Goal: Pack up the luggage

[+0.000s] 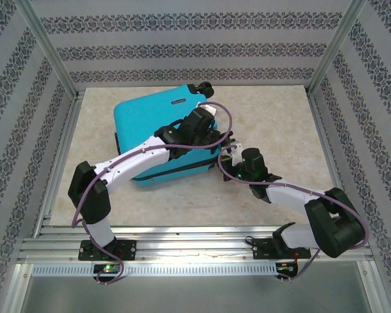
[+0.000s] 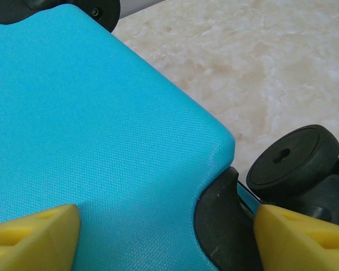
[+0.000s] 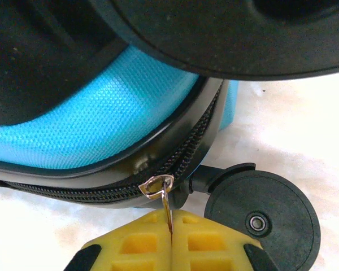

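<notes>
The luggage (image 1: 150, 134), a turquoise hard-shell suitcase, lies flat and closed on the table, its black wheels toward the right. My left gripper (image 1: 208, 120) hovers over its near-right corner. In the left wrist view the gripper (image 2: 166, 240) is open, one yellow fingertip (image 2: 34, 237) over the shell (image 2: 101, 124) and the other beside a black wheel (image 2: 294, 161). My right gripper (image 1: 229, 149) sits at the suitcase's near-right corner. In the right wrist view the gripper (image 3: 170, 228) is shut on the metal zipper pull (image 3: 158, 185) of the black zipper below the shell (image 3: 101, 124).
A black wheel (image 3: 263, 212) sits just right of the right fingers. The marbled beige table (image 1: 274, 124) extends to the right of the suitcase. Patterned walls and aluminium posts (image 1: 49, 49) enclose the workspace.
</notes>
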Available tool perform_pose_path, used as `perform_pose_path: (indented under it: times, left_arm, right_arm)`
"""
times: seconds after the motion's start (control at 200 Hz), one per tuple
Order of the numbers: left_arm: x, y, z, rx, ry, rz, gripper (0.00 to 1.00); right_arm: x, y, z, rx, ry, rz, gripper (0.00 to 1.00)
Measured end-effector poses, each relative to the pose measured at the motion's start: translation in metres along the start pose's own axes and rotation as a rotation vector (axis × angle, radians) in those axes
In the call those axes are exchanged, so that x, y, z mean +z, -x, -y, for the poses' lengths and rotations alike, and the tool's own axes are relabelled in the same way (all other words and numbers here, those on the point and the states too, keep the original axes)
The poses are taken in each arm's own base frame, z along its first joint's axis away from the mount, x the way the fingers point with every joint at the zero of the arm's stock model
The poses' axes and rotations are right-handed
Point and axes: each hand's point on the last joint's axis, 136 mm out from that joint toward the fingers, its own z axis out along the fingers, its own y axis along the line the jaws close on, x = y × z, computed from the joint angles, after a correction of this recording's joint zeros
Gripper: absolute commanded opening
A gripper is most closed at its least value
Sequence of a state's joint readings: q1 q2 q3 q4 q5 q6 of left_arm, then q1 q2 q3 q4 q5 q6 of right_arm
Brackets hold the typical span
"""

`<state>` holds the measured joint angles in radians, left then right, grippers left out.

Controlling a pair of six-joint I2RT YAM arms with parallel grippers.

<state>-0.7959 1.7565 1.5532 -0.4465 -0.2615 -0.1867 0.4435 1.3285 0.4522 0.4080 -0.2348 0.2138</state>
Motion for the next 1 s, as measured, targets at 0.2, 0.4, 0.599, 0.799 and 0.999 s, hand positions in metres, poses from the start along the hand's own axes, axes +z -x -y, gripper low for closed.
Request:
perform_pose_path:
  times: [0.2,0.4,0.599,0.799,0.999]
  left_arm:
    - [0.000,0.001,0.001,-0.001,-0.022,0.018,0.79]
    - [-0.002,-0.001,0.002,0.008,-0.034,0.025,0.78]
    - [-0.010,-0.006,0.001,0.014,-0.052,0.026,0.76]
    - [-0.026,-0.022,-0.009,0.011,-0.048,0.013,0.76]
    - [-0.042,-0.038,-0.016,-0.010,-0.057,0.006,0.76]
  right_arm:
    - [0.002,0.003,0.002,0.016,0.112,-0.009,0.00]
    - [0.002,0.005,-0.001,0.024,0.166,-0.011,0.00]
    - [0.004,0.000,-0.016,0.004,0.193,-0.027,0.00]
    - [0.001,-0.010,-0.045,-0.060,0.199,-0.037,0.00]
    - [-0.002,-0.016,-0.054,-0.117,0.142,-0.029,0.00]
